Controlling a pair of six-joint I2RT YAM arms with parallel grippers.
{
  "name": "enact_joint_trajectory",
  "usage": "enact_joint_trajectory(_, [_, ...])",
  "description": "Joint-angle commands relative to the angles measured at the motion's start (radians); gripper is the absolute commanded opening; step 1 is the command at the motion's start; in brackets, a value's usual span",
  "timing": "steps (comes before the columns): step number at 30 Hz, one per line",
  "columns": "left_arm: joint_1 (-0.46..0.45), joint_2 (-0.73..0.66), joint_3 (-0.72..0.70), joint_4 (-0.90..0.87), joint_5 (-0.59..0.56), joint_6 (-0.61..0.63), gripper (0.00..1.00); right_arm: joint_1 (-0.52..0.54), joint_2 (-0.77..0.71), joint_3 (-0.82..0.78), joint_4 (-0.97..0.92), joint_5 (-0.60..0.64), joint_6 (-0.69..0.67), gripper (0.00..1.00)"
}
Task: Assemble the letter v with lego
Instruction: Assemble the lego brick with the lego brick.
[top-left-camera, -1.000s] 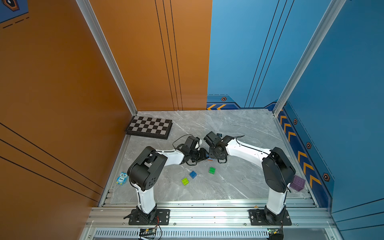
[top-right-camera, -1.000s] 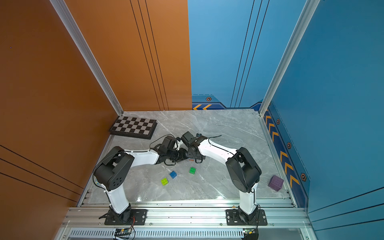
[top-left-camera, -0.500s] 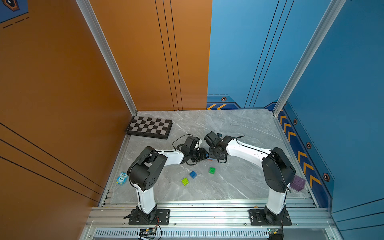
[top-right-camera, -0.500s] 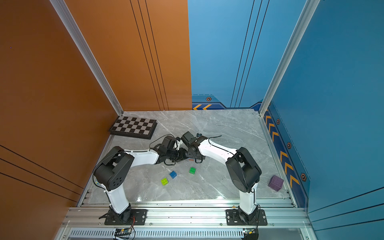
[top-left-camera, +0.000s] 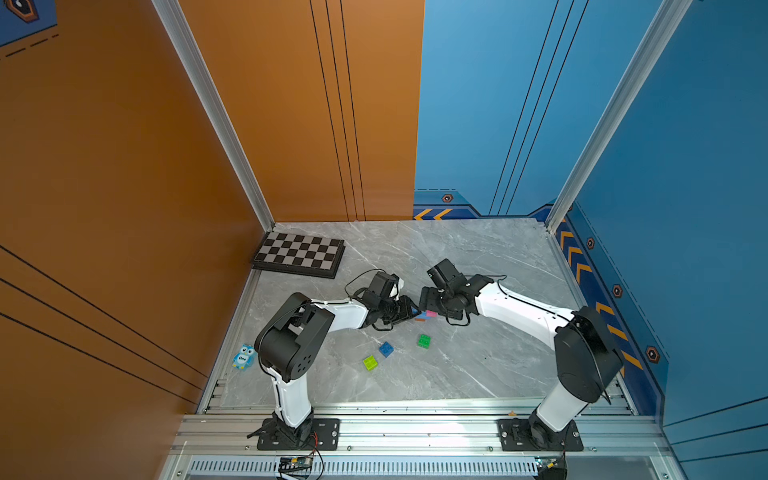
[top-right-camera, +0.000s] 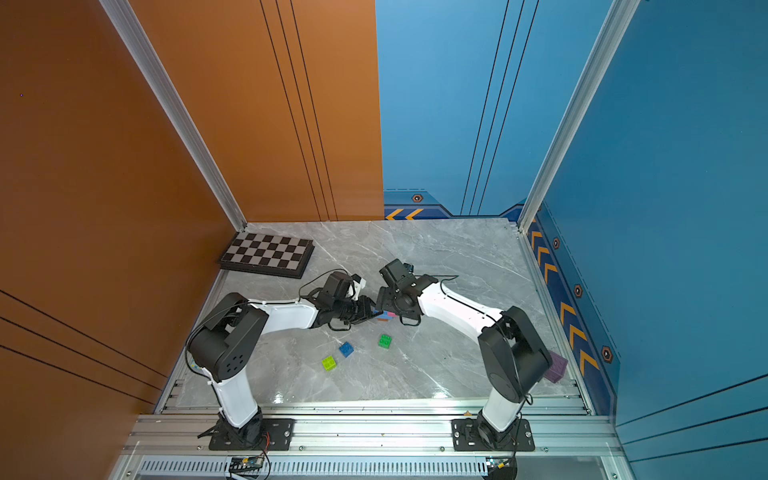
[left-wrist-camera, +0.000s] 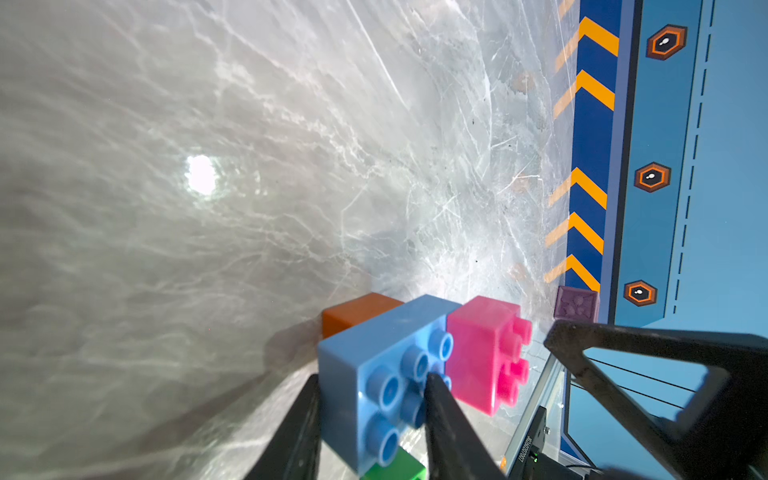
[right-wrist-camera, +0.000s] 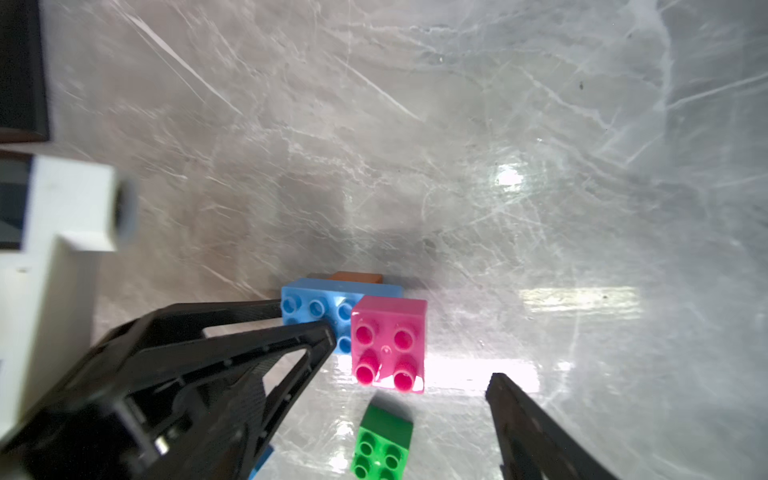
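**Position.** The part-built letter v sits at mid-table between the two arms, on or just above the grey marble table; I cannot tell which. It consists of three bricks. An orange brick is on the unstudded side of a light-blue brick, and a pink brick is pressed onto one end of the light-blue brick's studded face.

**Grippers.** The left gripper is clamped across the light-blue brick, one finger on the studded face, the other on the unstudded side. The right gripper is spread, and its visible finger stands clear of the pink brick. It holds nothing.

**Loose stock.** A green brick, a dark-blue brick and a lime brick lie apart nearer the arm bases.

**Materials.** The bricks are glossy moulded plastic, square-edged, with round raised studs. The marble is polished and reflective.

**Handling, in my judgement.**
- The bricks look light, rigid and unlikely to break.
- Their smooth walls may slip in a slack grip.
- Each is best gripped on two opposite flat walls, rather than across the studs.
- The joints hold by friction only, so any pressing force should be braced at the light-blue brick.
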Motion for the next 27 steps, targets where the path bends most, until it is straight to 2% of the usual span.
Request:
enact_joint_trajectory(1, [0.006, 0.006, -0.031, -0.045, -0.042, -0.009, 0.37, -0.066, -0.097, -0.237, 0.456, -0.199, 0.095, 0.85])
enact_joint_trajectory(4, [0.004, 0.007, -0.034, -0.045, -0.047, -0.017, 0.37, -0.107, -0.136, -0.429, 0.795, -0.267, 0.205, 0.83])
enact_joint_trajectory(7, [0.001, 0.01, -0.036, -0.045, -0.057, -0.022, 0.36, -0.114, -0.123, -0.534, 1.017, -0.283, 0.272, 0.84])
enact_joint_trajectory(14, [0.0, 0.014, -0.042, -0.045, -0.069, -0.045, 0.35, -0.125, 0.052, -0.684, 1.482, -0.295, 0.424, 0.82])
enact_joint_trajectory(20, [-0.002, 0.018, -0.049, -0.045, -0.08, -0.052, 0.34, -0.119, 0.173, -0.691, 1.629, -0.272, 0.48, 0.78])
enact_joint_trajectory(27, [-0.001, 0.018, -0.047, -0.044, -0.084, -0.056, 0.34, -0.098, 0.296, -0.67, 1.719, -0.268, 0.528, 0.73])
